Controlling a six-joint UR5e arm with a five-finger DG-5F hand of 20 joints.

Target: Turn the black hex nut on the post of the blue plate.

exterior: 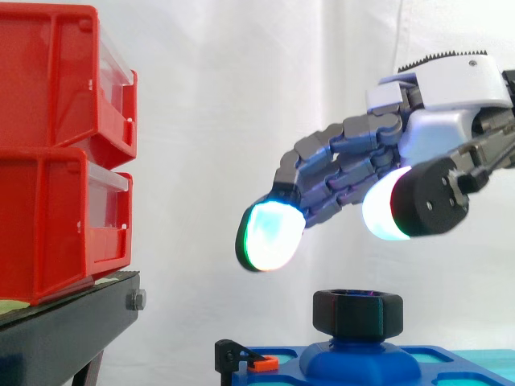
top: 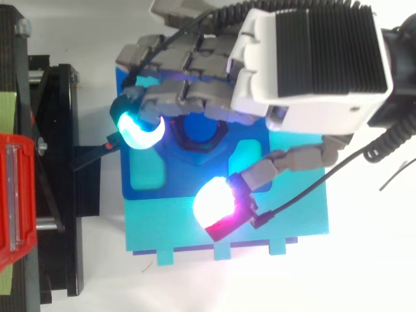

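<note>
The black hex nut (exterior: pixel 358 312) sits on the raised post of the blue plate (exterior: pixel 362 363) at the bottom of the side view. From above, the nut (top: pixel 203 135) is partly covered by my fingers, with the plate (top: pixel 149 174) around it. My hand (exterior: pixel 451 129) hovers above the nut, clear of it, reaching in from the right. Its fingers are gently bent and spread, the thumb apart from them, and nothing is held. A glowing fingertip (exterior: pixel 271 233) hangs up and left of the nut; the thumb pad (exterior: pixel 385 211) is just above it.
Two stacked red bins (exterior: pixel 64 153) stand on a black stand (exterior: pixel 68 326) at the left. A small black and orange clip (exterior: pixel 245 359) sits at the plate's left edge. A turquoise base (top: pixel 286 221) lies under the blue plate.
</note>
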